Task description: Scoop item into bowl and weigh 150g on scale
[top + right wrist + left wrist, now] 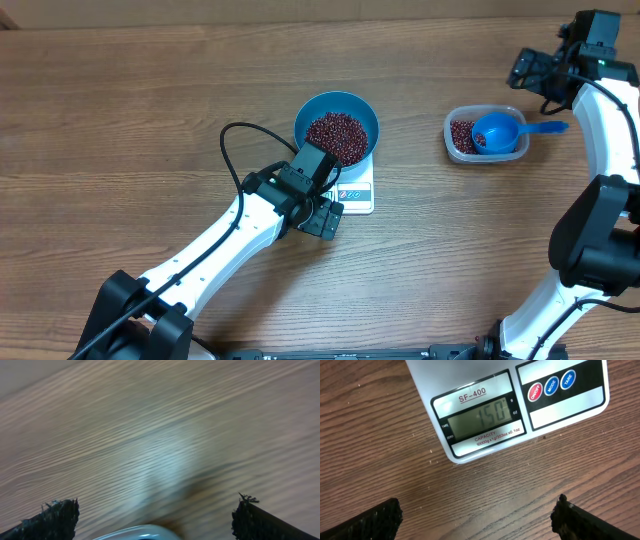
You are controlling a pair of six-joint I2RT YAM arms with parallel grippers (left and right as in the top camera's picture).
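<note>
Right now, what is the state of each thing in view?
scale, on, display shows 150
bowl, on the scale, holding beans
tub, holds many beans
scoop, holding some beans, resting in the tub
left gripper, open, empty
right gripper, open, empty

table [150, 110]: we see matt grained wood
scale [470, 372]: smooth white plastic
bowl [331, 102]: smooth blue inside
tub [486, 109]: clear plastic

You have open surface [120, 110] along the far edge and left side. The bowl [368, 118] on the scale [360, 190] blocks the middle, the left arm [220, 240] crosses the near side, and the tub [510, 113] stands toward the right edge.
</note>
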